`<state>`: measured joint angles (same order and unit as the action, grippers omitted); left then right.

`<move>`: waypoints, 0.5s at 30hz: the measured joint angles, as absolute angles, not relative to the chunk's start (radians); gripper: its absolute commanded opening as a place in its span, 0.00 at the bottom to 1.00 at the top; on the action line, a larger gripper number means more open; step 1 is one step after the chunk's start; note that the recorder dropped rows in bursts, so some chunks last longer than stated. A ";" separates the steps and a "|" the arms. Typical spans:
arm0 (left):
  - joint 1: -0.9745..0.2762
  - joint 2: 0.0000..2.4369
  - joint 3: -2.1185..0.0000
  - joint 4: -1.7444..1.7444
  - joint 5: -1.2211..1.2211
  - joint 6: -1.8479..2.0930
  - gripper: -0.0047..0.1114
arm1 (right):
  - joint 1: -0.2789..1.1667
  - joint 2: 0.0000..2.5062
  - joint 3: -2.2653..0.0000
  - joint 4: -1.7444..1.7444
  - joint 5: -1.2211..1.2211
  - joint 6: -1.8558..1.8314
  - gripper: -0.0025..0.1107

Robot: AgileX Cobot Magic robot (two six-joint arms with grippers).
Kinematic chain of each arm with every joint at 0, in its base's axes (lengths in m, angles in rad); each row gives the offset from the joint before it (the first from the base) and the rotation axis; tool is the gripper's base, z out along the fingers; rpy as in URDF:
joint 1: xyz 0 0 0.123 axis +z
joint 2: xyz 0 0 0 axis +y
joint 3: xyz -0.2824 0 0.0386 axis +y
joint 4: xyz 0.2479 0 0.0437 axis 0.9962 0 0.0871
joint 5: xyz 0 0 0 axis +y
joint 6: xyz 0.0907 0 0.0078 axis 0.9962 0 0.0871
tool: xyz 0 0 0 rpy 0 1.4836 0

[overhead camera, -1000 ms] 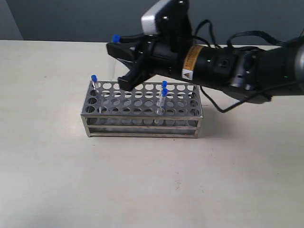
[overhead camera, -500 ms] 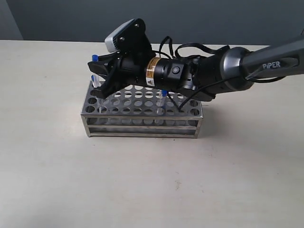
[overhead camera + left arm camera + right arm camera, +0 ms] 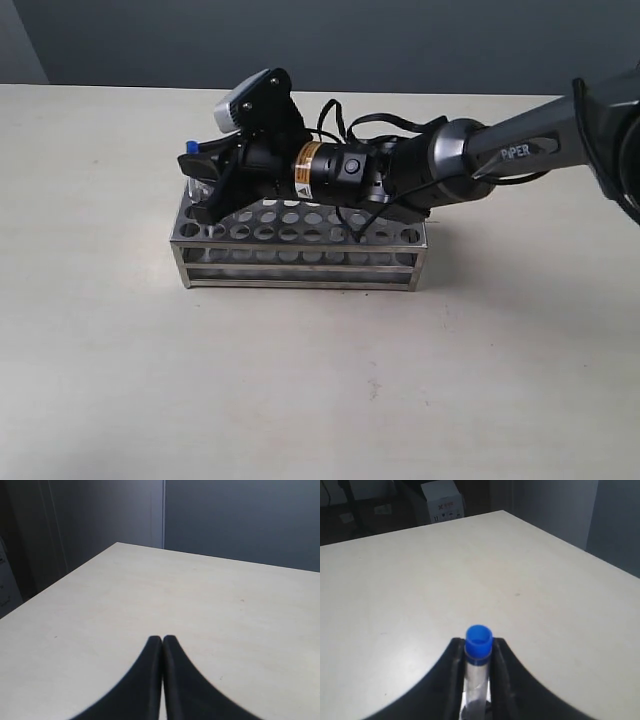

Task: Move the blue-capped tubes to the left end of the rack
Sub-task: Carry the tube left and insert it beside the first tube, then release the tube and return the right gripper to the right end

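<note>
Since a second before, the right arm had swung lower and leftward over the long silvery perforated metal rack on the pale beige tabletop. The right gripper pinched one thin clear blue-capped tube, near upright, at the rack's left-end holes; the drop looked to be straight down. The left gripper was pressed together, idle over the tabletop. A dark grey wall stood behind.

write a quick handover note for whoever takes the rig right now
Left gripper: shut, empty, over bare table.
Right gripper: shut on a blue-capped tube, reached across to the left end of the rack.
Tube: upright over the rack's back-left corner; whether its tip is in a hole is hidden.
Done: cannot tell, the arm hides the other tubes.
Left: seat and release this tube, then check the rest.
</note>
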<state>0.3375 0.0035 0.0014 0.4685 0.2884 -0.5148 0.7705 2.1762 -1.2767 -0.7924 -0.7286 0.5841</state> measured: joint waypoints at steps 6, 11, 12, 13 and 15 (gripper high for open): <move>0.338 0.004 0.001 0.468 0.288 -0.515 0.05 | 0.771 2.180 -1.282 -0.838 -0.729 0.614 0.25; 0.338 0.004 0.001 0.468 0.288 -0.515 0.05 | 0.772 2.181 -1.282 -0.860 -0.726 0.628 0.34; 0.338 0.004 0.001 0.468 0.288 -0.515 0.05 | 0.772 2.181 -1.282 -0.863 -0.726 0.628 0.34; 0.338 0.004 0.001 0.468 0.288 -0.515 0.05 | 0.772 2.181 -1.282 -0.865 -0.726 0.633 0.34; 0.338 0.004 0.001 0.468 0.288 -0.515 0.05 | 0.772 2.177 -1.282 -0.864 -0.726 0.657 0.33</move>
